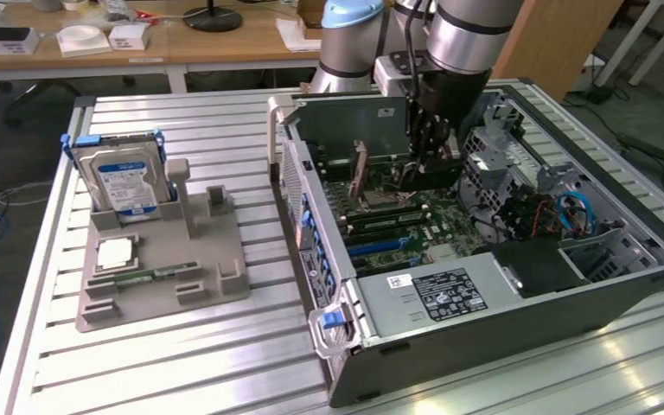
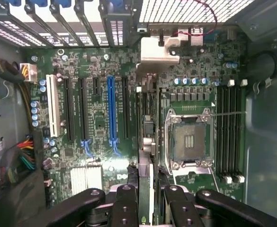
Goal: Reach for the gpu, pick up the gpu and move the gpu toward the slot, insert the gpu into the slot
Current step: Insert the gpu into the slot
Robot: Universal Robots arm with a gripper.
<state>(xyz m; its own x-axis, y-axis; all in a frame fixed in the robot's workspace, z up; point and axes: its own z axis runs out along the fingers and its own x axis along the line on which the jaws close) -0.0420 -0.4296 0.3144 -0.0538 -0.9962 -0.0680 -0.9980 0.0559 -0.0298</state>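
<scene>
The gpu (image 1: pixel 349 130), a thin flat circuit card, is showing dark green-black, with its metal end bracket (image 2: pixel 157 51) gleaming silver. The black metal gripper (image 2: pixel 147 195) is contrasting with the green motherboard (image 2: pixel 100 137), where one long plastic connector (image 2: pixel 111 109) is standing out bright blue and another (image 2: pixel 53 111) white. The boxy silver hard drive (image 1: pixel 124 177) is wearing a blue-and-white label. The ribbed metal table (image 1: pixel 194 346) is shining pale grey in stripes.
</scene>
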